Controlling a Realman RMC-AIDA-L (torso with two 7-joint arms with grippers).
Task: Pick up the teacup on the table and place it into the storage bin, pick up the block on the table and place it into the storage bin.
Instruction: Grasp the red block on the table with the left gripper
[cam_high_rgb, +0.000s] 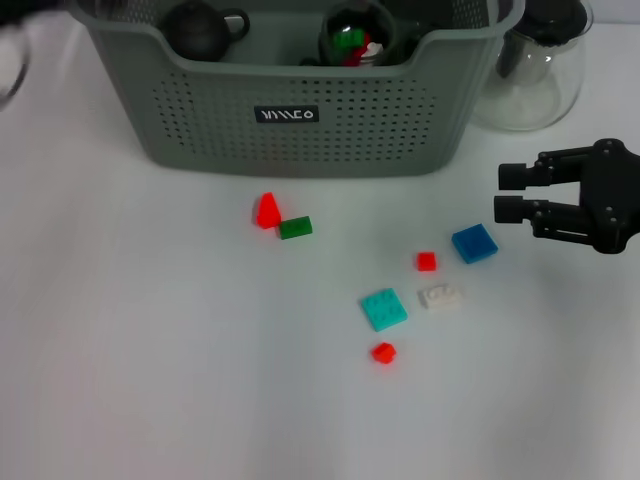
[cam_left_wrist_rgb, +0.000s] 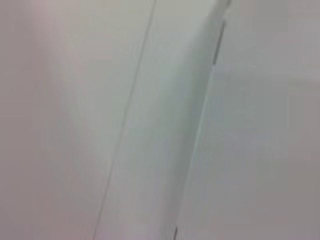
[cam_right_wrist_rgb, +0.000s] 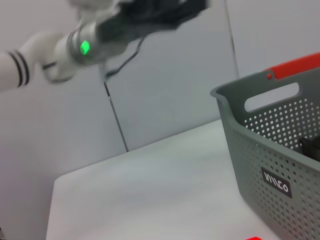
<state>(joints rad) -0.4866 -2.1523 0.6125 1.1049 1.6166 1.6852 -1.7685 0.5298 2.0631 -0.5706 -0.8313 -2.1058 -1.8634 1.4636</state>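
Note:
The grey-green storage bin (cam_high_rgb: 300, 120) stands at the back of the white table, and its corner (cam_right_wrist_rgb: 270, 160) also fills the right wrist view. Inside it sit a dark round teacup (cam_high_rgb: 205, 28) with a handle and a clear cup (cam_high_rgb: 355, 38) holding coloured pieces. Several blocks lie in front of the bin: red (cam_high_rgb: 267, 210), green (cam_high_rgb: 295, 227), small red (cam_high_rgb: 426, 261), blue (cam_high_rgb: 474, 243), teal (cam_high_rgb: 384, 309), white (cam_high_rgb: 439, 296) and another red (cam_high_rgb: 383, 352). My right gripper (cam_high_rgb: 503, 192) hovers open and empty, just right of the blue block. The left arm (cam_right_wrist_rgb: 85, 45) is raised high at the far left.
A clear glass pitcher (cam_high_rgb: 530, 70) stands right of the bin, behind my right gripper. The left wrist view shows only pale wall panels. The table's left edge (cam_right_wrist_rgb: 55, 190) runs close to a wall seam.

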